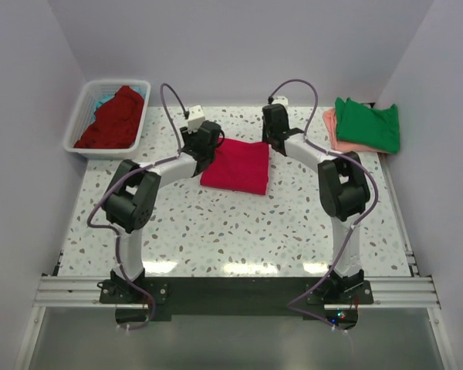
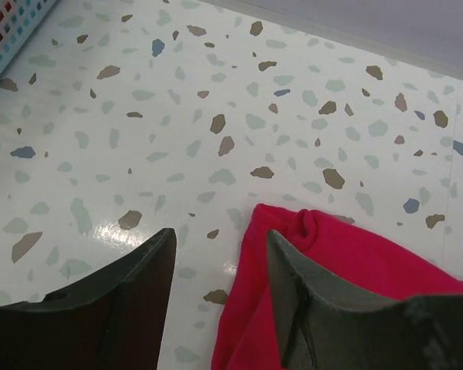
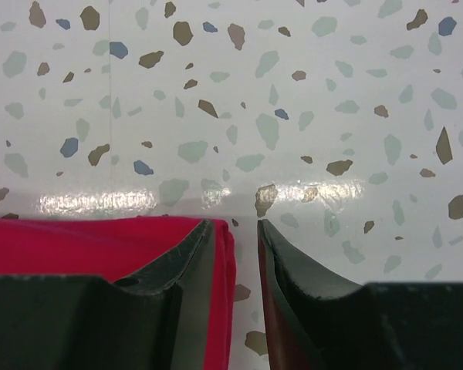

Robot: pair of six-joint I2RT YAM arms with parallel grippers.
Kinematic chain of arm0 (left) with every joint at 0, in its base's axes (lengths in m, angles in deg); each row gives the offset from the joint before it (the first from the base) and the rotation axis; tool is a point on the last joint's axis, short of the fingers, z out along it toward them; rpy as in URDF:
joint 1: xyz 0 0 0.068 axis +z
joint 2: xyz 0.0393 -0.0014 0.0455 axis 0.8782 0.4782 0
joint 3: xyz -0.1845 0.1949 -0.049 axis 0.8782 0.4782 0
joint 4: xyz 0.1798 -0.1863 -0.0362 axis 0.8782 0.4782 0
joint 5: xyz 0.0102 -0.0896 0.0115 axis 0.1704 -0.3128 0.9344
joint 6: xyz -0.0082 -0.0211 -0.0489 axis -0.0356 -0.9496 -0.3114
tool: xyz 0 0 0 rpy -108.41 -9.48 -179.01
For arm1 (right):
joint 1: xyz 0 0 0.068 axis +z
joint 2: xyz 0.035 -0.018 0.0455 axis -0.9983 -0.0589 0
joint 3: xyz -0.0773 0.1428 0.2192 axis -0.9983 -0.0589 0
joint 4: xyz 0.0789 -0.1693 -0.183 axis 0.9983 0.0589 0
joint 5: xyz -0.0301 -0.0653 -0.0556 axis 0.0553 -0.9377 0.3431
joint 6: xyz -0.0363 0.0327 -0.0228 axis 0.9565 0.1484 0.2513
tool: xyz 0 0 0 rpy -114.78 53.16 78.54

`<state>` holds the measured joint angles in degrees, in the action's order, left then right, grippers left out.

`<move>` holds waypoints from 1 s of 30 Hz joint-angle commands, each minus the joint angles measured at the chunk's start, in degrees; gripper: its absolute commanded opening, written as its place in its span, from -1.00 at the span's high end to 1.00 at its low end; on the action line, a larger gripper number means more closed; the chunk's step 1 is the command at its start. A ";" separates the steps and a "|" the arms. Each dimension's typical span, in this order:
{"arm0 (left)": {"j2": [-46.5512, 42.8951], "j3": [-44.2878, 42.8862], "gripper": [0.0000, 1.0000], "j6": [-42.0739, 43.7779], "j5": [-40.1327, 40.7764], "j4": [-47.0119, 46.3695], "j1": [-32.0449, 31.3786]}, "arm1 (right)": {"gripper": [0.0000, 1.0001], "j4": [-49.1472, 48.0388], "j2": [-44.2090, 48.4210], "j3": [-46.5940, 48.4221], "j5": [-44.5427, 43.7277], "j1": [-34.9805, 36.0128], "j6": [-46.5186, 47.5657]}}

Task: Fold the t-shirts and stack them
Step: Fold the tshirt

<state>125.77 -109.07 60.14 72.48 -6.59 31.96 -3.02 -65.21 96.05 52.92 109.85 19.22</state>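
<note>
Folded crimson t-shirt [image 1: 235,166], flat, long axis left-right

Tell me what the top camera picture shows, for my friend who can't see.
A folded crimson-pink t-shirt lies in the middle, with the left gripper and right gripper at its far corners. A white basket at far left holds a dark red shirt; a green shirt lies on a salmon-pink one at far right.

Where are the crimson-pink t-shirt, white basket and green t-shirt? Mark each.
crimson-pink t-shirt [image 1: 235,166], top view, middle of the folded cloth.
white basket [image 1: 77,119], top view, left rim.
green t-shirt [image 1: 368,125], top view, centre.
</note>
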 commanded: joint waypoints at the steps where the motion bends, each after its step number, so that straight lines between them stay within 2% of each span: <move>1: -7.31 1.04 -0.09 0.71 -2.29 -4.15 -0.06 | 0.33 1.43 5.32 1.51 0.63 -0.37 -0.90; 4: -8.53 1.29 -0.05 0.01 -9.06 -0.19 -0.23 | 0.34 1.70 7.52 -1.90 2.66 -0.28 -2.57; 8: -9.95 3.49 0.02 -5.07 -18.19 4.37 -0.23 | 0.34 1.08 10.33 -6.66 7.04 -0.28 -4.07; 11: -10.56 5.24 0.14 -7.01 -22.51 4.21 -0.23 | 0.36 0.47 11.30 -9.12 9.60 -0.11 -4.42; 12: -10.56 5.60 0.25 -7.28 -23.48 3.86 -0.23 | 0.37 0.46 11.47 -9.47 11.35 -0.02 -4.42; 20: -6.35 5.61 0.90 -8.43 -26.48 2.90 -0.15 | 0.43 0.82 9.37 -8.86 14.88 0.59 -3.81; 23: -4.24 4.56 0.98 -8.08 -25.95 2.45 -0.15 | 0.44 0.99 8.31 -7.99 15.32 0.60 -3.98; 30: 1.03 1.92 1.00 -6.85 -23.84 1.31 -0.06 | 0.48 0.29 4.80 -6.67 15.85 0.60 -4.33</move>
<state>125.03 -104.13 52.64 47.43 -2.44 31.74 -1.57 -58.52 86.54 67.89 110.24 15.51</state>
